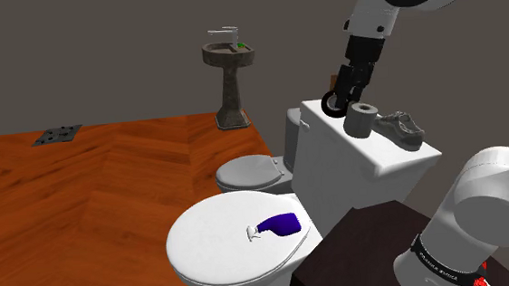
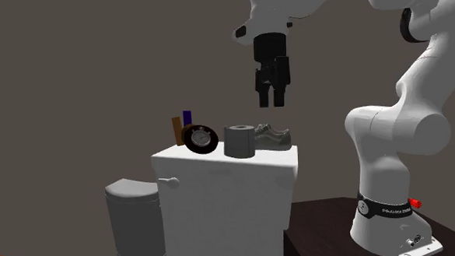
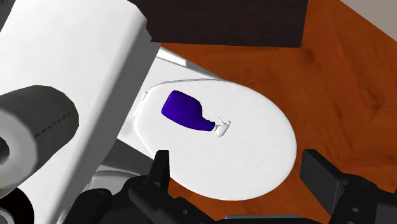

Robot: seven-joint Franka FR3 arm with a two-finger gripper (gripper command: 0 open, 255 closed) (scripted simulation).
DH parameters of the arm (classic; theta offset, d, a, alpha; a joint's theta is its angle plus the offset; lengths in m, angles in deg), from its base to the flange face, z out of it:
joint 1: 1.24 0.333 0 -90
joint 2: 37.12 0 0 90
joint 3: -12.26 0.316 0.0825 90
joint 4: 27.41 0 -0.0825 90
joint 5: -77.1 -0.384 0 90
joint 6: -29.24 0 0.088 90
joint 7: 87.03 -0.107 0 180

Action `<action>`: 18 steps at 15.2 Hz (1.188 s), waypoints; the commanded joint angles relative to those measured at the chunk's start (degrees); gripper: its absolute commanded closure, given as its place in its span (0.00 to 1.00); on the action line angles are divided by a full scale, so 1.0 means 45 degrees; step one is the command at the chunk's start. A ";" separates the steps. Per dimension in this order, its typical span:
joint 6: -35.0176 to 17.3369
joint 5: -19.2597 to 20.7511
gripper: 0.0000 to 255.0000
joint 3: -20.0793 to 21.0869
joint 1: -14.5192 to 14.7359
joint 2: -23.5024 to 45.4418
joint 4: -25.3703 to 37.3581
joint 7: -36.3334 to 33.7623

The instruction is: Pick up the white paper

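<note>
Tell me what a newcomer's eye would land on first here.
The purple spray bottle lying on the white toilet lid stands out most. Next comes the open black gripper hovering above the tank, where a grey paper roll stands beside a shoe.

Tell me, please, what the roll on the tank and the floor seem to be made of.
The roll is probably paper, drawn matte grey: a hollow core and a dotted perforation line. The floor looks like reddish-brown wood: plank seams and grain.

The gripper (image 1: 346, 92) hangs just above the grey paper roll (image 1: 362, 119) on the toilet tank (image 1: 339, 150).
</note>
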 commanded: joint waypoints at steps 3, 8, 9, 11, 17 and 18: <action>-0.0346 0.0385 0.00 -0.0412 -0.0238 0.0369 -0.0031 0.0441; -0.1259 0.1259 0.00 -0.1438 -0.0794 0.1502 0.0119 0.1505; -0.1445 0.1413 0.00 -0.1643 -0.0896 0.1762 0.0188 0.1712; -0.1819 0.1697 0.00 -0.2050 -0.1089 0.2313 0.0366 0.2123; -0.2906 0.2298 0.00 -0.3255 -0.1573 0.4187 0.1212 0.3352; -0.3078 0.2354 0.00 -0.3452 -0.1642 0.4529 0.1398 0.3561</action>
